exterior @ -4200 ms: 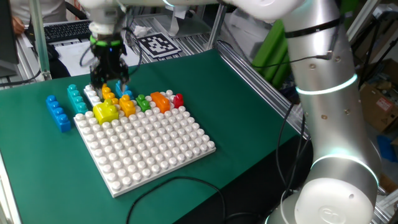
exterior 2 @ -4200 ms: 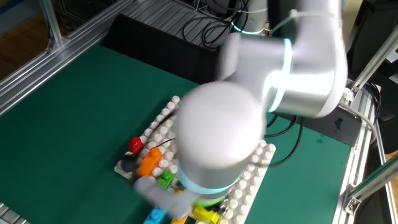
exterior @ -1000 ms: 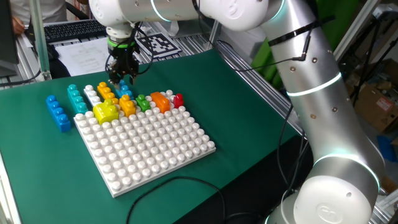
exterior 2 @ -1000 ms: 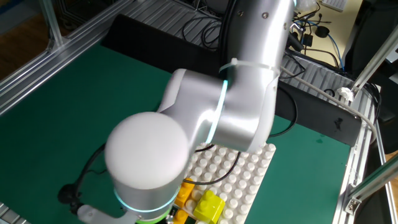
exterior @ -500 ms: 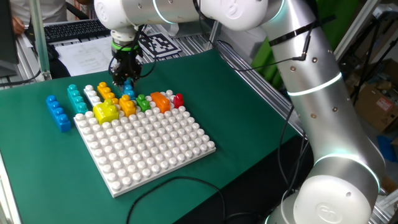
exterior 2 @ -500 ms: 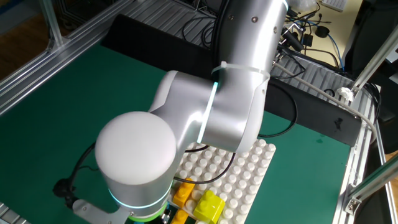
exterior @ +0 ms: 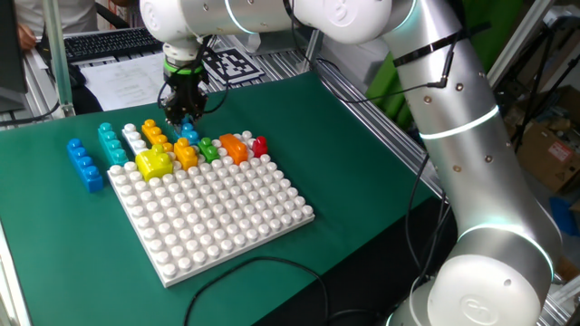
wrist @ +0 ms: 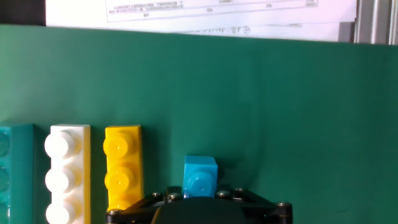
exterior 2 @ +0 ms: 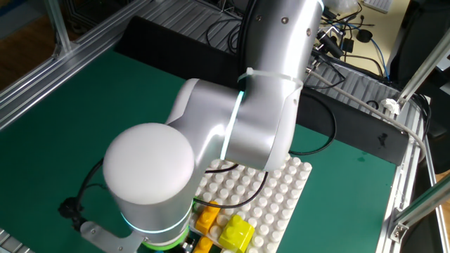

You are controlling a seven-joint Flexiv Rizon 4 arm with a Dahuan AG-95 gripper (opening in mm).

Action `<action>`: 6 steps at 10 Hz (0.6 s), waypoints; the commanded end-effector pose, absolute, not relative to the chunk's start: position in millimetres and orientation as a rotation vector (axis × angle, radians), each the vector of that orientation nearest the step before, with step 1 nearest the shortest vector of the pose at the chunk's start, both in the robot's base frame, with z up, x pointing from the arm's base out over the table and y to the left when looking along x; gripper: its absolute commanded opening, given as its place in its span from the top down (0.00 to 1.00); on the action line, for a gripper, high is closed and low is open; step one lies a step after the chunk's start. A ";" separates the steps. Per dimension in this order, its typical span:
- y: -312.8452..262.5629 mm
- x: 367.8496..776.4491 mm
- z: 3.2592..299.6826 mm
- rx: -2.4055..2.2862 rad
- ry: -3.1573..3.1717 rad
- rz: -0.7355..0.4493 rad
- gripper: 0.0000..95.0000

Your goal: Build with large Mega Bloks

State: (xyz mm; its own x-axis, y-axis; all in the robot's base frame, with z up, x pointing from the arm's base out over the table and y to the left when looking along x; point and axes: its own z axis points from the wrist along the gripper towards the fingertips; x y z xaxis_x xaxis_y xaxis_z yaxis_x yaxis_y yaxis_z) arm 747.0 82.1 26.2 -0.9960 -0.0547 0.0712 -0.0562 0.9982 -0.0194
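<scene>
Hand view looks straight down on a small blue block (wrist: pixel 200 176). One fixed view shows the pincer (exterior: pixel 184 116) pointing down at it; its grip cannot be told.

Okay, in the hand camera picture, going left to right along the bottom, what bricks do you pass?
Teal brick at the left edge → white brick → yellow brick → small blue brick, all on the green mat.
</scene>
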 end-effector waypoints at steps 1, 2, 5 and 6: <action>90.0 748.7 31.7 0.003 -3.064 0.008 1.00; 99.5 752.7 41.7 -0.028 -3.050 0.004 1.00; 115.6 761.2 73.4 -0.095 -2.992 -0.087 1.00; 120.5 761.6 79.1 -0.111 -2.983 -0.095 1.00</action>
